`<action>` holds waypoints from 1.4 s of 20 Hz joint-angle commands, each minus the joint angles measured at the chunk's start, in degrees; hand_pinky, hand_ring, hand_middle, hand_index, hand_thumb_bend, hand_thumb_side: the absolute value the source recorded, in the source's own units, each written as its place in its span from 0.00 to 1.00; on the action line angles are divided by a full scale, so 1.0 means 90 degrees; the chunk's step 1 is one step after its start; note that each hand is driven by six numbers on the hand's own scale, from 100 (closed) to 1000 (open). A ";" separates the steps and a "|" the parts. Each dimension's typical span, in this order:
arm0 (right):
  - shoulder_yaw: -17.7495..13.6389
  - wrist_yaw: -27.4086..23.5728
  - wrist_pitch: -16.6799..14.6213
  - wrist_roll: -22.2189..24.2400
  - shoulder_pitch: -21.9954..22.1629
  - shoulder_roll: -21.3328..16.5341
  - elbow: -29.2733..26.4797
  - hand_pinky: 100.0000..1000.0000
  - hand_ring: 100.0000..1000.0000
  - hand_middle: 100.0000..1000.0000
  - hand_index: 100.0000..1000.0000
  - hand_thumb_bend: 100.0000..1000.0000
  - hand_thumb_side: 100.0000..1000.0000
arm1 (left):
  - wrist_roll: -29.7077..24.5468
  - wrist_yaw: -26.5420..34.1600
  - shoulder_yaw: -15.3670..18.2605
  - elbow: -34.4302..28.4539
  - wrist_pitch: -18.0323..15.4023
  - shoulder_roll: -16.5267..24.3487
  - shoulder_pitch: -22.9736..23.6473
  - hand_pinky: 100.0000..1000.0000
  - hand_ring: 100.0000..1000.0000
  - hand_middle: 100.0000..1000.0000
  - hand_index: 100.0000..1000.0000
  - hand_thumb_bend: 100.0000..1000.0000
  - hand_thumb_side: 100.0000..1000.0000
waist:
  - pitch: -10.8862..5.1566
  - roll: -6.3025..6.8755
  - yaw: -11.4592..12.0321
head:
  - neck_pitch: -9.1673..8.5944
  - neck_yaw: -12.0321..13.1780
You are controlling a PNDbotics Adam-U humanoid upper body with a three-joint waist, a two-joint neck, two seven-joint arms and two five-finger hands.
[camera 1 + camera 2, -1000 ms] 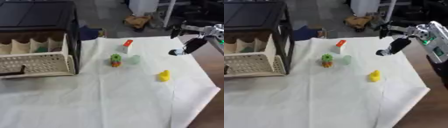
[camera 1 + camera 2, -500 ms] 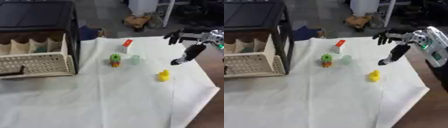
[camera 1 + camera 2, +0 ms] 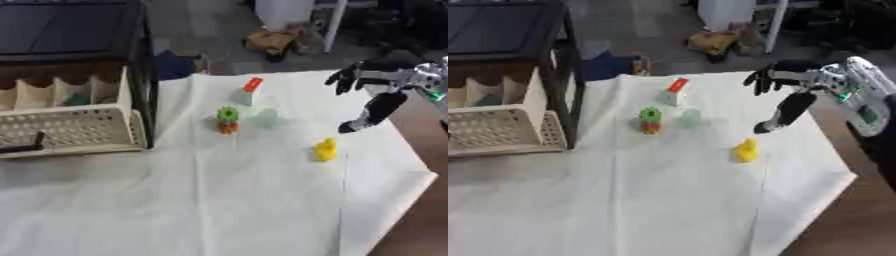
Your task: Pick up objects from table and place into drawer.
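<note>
White cloth covers the table [image 3: 219, 200], cluttered floor behind it. At the left edge stands a black-framed cabinet [image 3: 140, 75] with a pale perforated plastic drawer [image 3: 70, 131] pulled out, wooden dividers behind it, a dark handle on its front. Four small things lie mid-table: a small yellow duck-like toy [image 3: 325, 149] nearest the right side, a green-and-orange stacked toy [image 3: 227, 119], a pale translucent greenish piece [image 3: 265, 118] just beside it, and a white block with a red top [image 3: 248, 91] further back. None is in the drawer yet. Robot's right hand [image 3: 791, 85] hangs above the cloth on the right, fingers spread and relaxed, thumb pointing down, holding nothing; it sits up and right of the yellow toy, apart from it. Left hand not visible in either view. Looks like the approach stage, the yellow toy being the likely first pick. Risks, as I judge them: the toy is small and light-looking, so a descending fingertip could knock it over or skid it toward the cloth's right edge; fingers could also snag and bunch the cloth, shifting the other pieces. Carry to the drawer passes over the middle cluster, so a low pass could sweep those.
</note>
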 commanded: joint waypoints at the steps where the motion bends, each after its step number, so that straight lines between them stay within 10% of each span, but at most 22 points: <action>1: -0.0004 0.0041 0.0013 -0.0040 -0.0048 -0.0221 -0.0017 0.73 0.76 0.65 0.87 0.54 0.23 | -0.0009 -0.0010 0.0050 -0.0076 0.0030 0.0101 -0.0046 0.27 0.26 0.30 0.62 0.00 1.00 | -0.0089 0.0003 0.0011 | -0.0057 -0.0042; 28: 0.0238 0.0205 0.0166 -0.0385 0.0336 0.0151 0.0019 0.60 0.61 0.59 0.82 0.49 0.18 | -0.0060 0.0018 0.0078 -0.0076 0.0095 -0.0037 -0.0008 0.27 0.26 0.30 0.61 0.00 1.00 | -0.0029 0.0018 0.0063 | -0.0103 -0.0105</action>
